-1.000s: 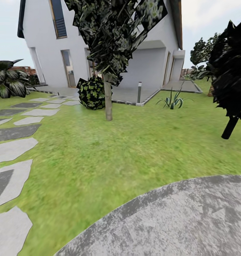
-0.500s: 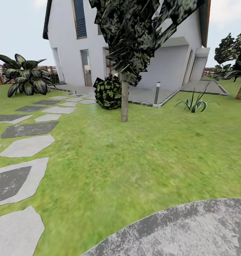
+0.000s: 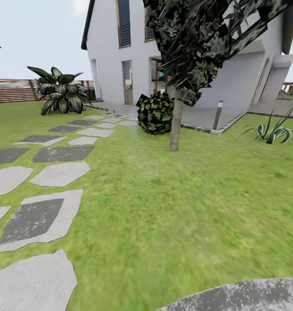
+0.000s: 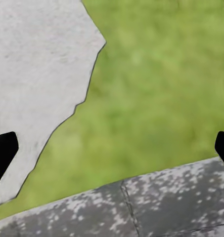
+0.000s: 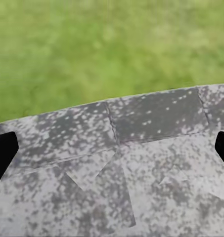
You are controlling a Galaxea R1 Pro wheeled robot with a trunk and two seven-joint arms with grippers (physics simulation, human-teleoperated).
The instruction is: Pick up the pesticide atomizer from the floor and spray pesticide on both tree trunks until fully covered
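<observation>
My left gripper point(image 4: 112, 148) fingers stand wide over blurry green grass floor point(image 4: 156, 74); my right gripper point(image 5: 112, 148), probably equally wide, over mottled grey stone paving point(image 5: 141, 168).

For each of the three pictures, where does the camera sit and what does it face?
Head view: on the head, facing forward over lawn, stepping stones and house.
Left wrist view: near the left tool, facing down at grass, pale stone and mottled paving; dark fingertips show.
Right wrist view: near the right tool, facing down.
Both wrist views share the mottled paving and grass.
</observation>
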